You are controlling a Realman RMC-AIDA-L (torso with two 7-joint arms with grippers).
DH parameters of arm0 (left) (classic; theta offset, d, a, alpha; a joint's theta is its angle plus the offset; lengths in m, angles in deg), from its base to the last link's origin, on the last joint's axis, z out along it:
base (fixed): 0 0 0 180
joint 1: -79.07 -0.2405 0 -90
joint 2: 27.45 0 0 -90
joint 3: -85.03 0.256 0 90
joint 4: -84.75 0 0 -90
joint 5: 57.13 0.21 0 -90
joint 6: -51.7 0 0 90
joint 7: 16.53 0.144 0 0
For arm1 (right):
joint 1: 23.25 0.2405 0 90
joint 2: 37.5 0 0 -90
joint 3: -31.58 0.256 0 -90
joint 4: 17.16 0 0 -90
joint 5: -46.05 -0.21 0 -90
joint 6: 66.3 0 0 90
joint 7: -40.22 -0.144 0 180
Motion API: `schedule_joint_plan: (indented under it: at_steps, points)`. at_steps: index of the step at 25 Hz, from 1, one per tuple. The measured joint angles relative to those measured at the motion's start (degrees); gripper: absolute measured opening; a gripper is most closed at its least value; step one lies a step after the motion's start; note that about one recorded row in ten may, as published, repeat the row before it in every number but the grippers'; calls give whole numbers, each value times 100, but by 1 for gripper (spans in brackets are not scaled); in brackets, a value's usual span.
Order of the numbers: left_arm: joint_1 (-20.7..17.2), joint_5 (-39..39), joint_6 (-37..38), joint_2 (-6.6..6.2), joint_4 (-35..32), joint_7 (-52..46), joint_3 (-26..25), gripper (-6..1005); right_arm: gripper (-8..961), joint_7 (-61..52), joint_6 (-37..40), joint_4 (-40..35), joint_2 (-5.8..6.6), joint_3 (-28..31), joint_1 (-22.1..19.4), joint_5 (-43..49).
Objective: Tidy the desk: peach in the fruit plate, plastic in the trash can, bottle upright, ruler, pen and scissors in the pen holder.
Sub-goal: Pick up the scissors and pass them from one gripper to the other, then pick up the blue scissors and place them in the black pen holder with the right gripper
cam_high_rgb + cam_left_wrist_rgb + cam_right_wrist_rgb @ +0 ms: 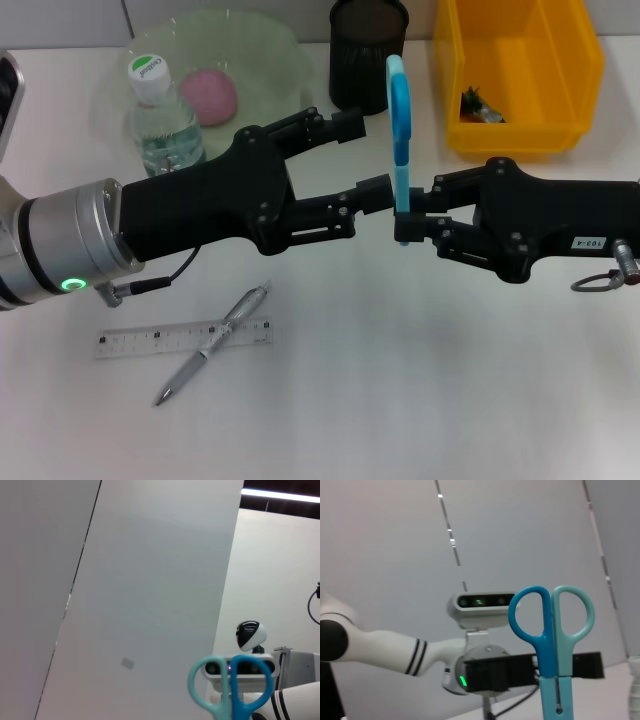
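Now, taking the scissors as my mark: they stand upright in mid-air over the middle of the desk, blue handle loops on top, blades pointing down.

Far to their left, by the desk's back edge, the bottle stands upright with its cap on, touching the front rim of the plate. The peach lies inside that plate, just beside the bottle. Nearer me, left of the scissors and well below them, the ruler lies flat on the desk and the pen lies slantwise across it. Around those two the white top is bare out to the near edge.

My left gripper reaches in from the left. Its jaws stand wide apart, one finger behind the scissors' line and one just touching them low down, holding nothing.

My right gripper comes from the right with its jaws closed on the scissors' lower part, below the loops.

Behind the scissors stands the black holder; I cannot see inside it. Right of them, at the back, the yellow bin holds a small scrap in one corner.
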Motion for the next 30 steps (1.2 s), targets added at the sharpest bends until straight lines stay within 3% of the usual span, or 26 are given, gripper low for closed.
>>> schedule_joint_plan:
  at_steps: [7,15,30]
  points:
    - [-111,-195,-18,-7,68,65,-14,808,199,39,-839,29,-13,446,-42,-188]
    - [-141,-285,-23,-16,230,183,1,864,199,802,-2228,122,-36,397,41,-1252]
    - [-50,-279,-105,-8,300,189,29,863,198,3433,-4739,1900,-54,390,1319,-2773]
